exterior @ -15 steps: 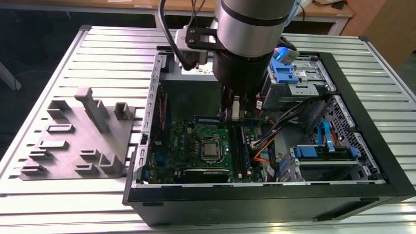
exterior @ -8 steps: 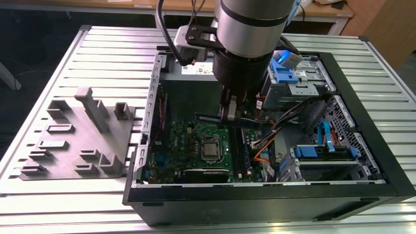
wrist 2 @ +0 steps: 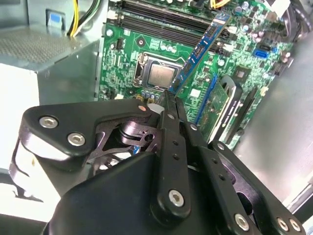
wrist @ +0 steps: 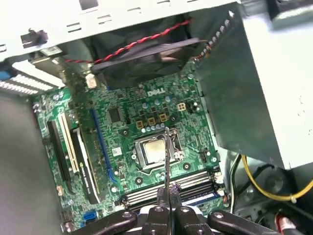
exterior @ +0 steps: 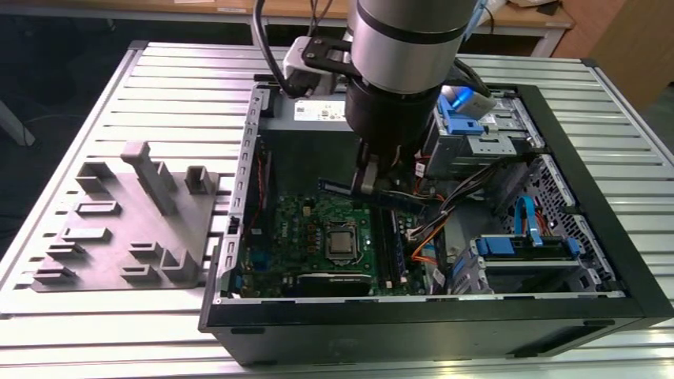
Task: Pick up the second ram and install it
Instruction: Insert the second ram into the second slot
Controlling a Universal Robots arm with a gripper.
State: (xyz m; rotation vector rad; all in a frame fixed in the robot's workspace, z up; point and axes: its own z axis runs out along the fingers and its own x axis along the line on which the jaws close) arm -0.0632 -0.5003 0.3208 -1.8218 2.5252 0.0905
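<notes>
**Hand holding second ram over open case: install step, module not yet seated**

Hand [exterior: 368, 189]: its fingers are pinching narrow on the second ram [exterior: 402, 198], gripping it nearer its middle. In the second wrist view the hand [wrist 2: 168, 95] is clamping it nearer the middle, and part of the second ram [wrist 2: 198, 54] is sticking out beyond the fingers.

Second ram: it is hanging in the air inside the computer case [exterior: 421, 312], above the motherboard [exterior: 305, 237] and close to the processor socket [exterior: 342, 241]. It is touching nothing but the hand. In the first wrist view it is showing edge-on [wrist: 166, 156].

Memory slots [exterior: 392, 249]: these are lying beside the socket, on the exterior view's right of it. The module is running roughly crosswise to them.

Step, as judged: pickup is done and the install is under way.

Requirement, as judged: the module is needing to be turned parallel to a free slot, held level, then pressed evenly along its length.

Holder tray [exterior: 126, 221]: this is sitting on the counter [exterior: 158, 71], right beside the case.
</notes>
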